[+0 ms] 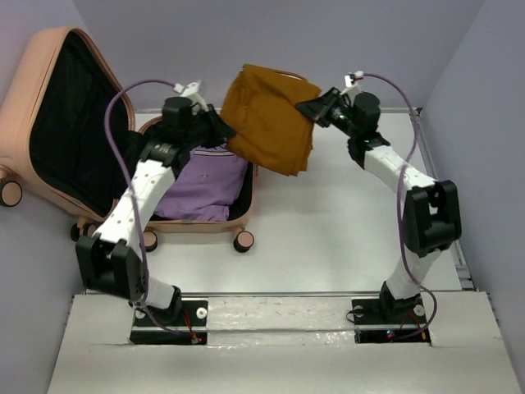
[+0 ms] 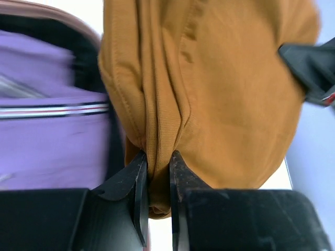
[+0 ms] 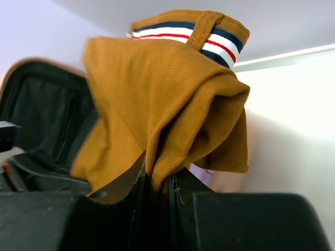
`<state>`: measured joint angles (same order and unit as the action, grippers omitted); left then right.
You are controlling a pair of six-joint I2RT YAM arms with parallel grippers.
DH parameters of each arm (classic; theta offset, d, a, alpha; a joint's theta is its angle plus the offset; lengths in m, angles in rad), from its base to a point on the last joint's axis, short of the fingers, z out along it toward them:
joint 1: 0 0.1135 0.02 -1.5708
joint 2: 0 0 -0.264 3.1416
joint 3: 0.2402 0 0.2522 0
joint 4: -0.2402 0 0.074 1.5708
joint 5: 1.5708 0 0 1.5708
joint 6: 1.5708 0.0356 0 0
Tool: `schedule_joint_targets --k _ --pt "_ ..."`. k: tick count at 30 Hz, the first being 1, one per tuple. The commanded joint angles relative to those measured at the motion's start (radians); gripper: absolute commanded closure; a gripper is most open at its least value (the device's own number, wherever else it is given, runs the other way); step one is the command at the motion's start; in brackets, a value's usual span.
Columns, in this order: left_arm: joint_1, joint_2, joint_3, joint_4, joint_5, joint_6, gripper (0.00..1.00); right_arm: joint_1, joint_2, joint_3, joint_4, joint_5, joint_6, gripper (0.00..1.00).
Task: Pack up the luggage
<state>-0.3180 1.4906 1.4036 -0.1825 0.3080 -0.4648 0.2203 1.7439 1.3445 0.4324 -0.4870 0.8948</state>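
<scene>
The peach-pink luggage (image 1: pixel 197 226) lies open at the left, its lid (image 1: pixel 49 49) propped upright. A folded purple cloth (image 1: pixel 201 185) lies in its base. Both grippers hold a mustard-brown cloth (image 1: pixel 271 115) in the air, over the luggage's right edge and the table beside it. My left gripper (image 1: pixel 220 123) pinches its left edge. In the left wrist view the jaws (image 2: pixel 158 153) are shut on a fold of the cloth (image 2: pixel 220 94). My right gripper (image 1: pixel 316 108) grips the right edge. Its jaws (image 3: pixel 158 159) are shut on the fabric (image 3: pixel 162 99), whose striped waistband shows on top.
The white table (image 1: pixel 344 213) runs to the right of the luggage, with grey walls at the back and sides. The luggage's caster wheels (image 1: pixel 244 240) stand at its near edge. Both arm bases sit on the near ledge (image 1: pixel 279 316).
</scene>
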Motion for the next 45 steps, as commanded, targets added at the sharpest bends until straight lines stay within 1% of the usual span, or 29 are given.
schedule_joint_targets --k 1,3,6,7,8,9,10,11,12,13,14,15,18,21,23,24,25,27,29,31,32,34,35,38,39,40,41,43,45 --pt "0.195 -0.239 -0.109 -0.012 -0.064 0.049 0.94 0.175 0.158 0.198 -0.040 -0.033 0.024 0.93" --pt "0.262 -0.301 -0.170 -0.066 -0.128 0.089 0.94 0.249 0.257 0.310 -0.070 -0.016 0.020 0.93" --pt "0.309 -0.343 -0.235 -0.100 -0.253 0.121 0.94 0.326 0.359 0.445 -0.141 0.014 0.000 0.92" --pt "0.363 -0.351 -0.267 -0.119 -0.307 0.136 0.79 0.373 0.424 0.476 -0.187 0.048 -0.031 0.78" --pt "0.382 -0.346 -0.276 -0.132 -0.348 0.146 0.64 0.392 0.457 0.511 -0.229 0.065 -0.057 0.65" --pt "0.399 -0.340 -0.287 -0.152 -0.381 0.155 0.48 0.405 0.492 0.607 -0.279 0.099 -0.088 0.35" --pt "0.404 -0.346 -0.290 -0.158 -0.483 0.160 0.17 0.418 0.552 0.657 -0.372 0.114 -0.152 0.21" --pt "0.405 -0.360 -0.293 -0.153 -0.516 0.161 0.02 0.427 0.581 0.704 -0.418 0.117 -0.177 0.06" --pt "0.404 -0.378 -0.296 -0.146 -0.535 0.157 0.01 0.427 0.606 0.753 -0.469 0.107 -0.195 0.00" --pt "0.404 -0.413 -0.284 -0.152 -0.547 0.150 0.01 0.427 0.629 0.844 -0.512 0.102 -0.238 0.00" --pt "0.405 -0.430 -0.270 -0.163 -0.537 0.137 0.01 0.427 0.655 0.881 -0.596 0.108 -0.264 0.00" --pt "0.404 -0.470 -0.243 -0.181 -0.517 0.129 0.01 0.427 0.654 0.903 -0.625 0.145 -0.287 0.00" --pt "0.380 -0.565 -0.195 -0.224 -0.471 0.092 0.01 0.427 0.613 0.904 -0.696 0.229 -0.394 0.00" --pt "0.347 -0.674 -0.181 -0.294 -0.524 0.080 0.01 0.427 0.533 0.831 -0.712 0.293 -0.445 0.00" --pt "0.347 -0.736 -0.187 -0.339 -0.610 0.080 0.01 0.427 0.488 0.758 -0.713 0.329 -0.491 0.00" --pt "0.346 -0.792 -0.198 -0.378 -0.645 0.080 0.01 0.427 0.444 0.733 -0.713 0.381 -0.510 0.00" --pt "0.346 -0.820 -0.202 -0.397 -0.717 0.080 0.01 0.427 0.421 0.711 -0.713 0.401 -0.537 0.00" --pt "0.346 -0.880 -0.203 -0.463 -0.782 0.078 0.01 0.427 0.355 0.653 -0.713 0.459 -0.566 0.00" --pt "0.346 -0.911 -0.201 -0.514 -0.902 0.068 0.01 0.427 0.311 0.598 -0.709 0.475 -0.594 0.00" --pt "0.346 -0.966 -0.218 -0.522 -0.983 0.069 0.01 0.427 0.261 0.552 -0.699 0.472 -0.605 0.00" --pt "0.346 -0.971 -0.221 -0.537 -1.070 0.061 0.01 0.427 0.206 0.523 -0.675 0.466 -0.608 0.00" --pt "0.344 -0.977 -0.235 -0.578 -1.138 0.054 0.01 0.427 0.146 0.426 -0.646 0.446 -0.617 0.02" --pt "0.343 -0.975 -0.245 -0.577 -1.215 0.069 0.01 0.427 0.090 0.395 -0.621 0.439 -0.620 0.02" --pt "0.341 -0.932 -0.281 -0.526 -1.320 0.106 0.01 0.427 0.013 0.281 -0.580 0.400 -0.628 0.02" --pt "0.342 -0.914 -0.290 -0.443 -1.336 0.165 0.01 0.427 -0.033 0.253 -0.568 0.387 -0.628 0.03" --pt "0.343 -0.853 -0.293 -0.418 -1.351 0.175 0.02 0.427 -0.052 0.230 -0.558 0.371 -0.629 0.03" --pt "0.344 -0.815 -0.292 -0.402 -1.391 0.182 0.02 0.427 -0.067 0.193 -0.551 0.364 -0.635 0.03" --pt "0.384 -0.703 -0.279 -0.388 -1.405 0.190 0.02 0.427 -0.112 0.147 -0.546 0.361 -0.654 0.03" --pt "0.417 -0.670 -0.276 -0.358 -1.373 0.198 0.02 0.415 -0.130 0.127 -0.540 0.366 -0.660 0.03"
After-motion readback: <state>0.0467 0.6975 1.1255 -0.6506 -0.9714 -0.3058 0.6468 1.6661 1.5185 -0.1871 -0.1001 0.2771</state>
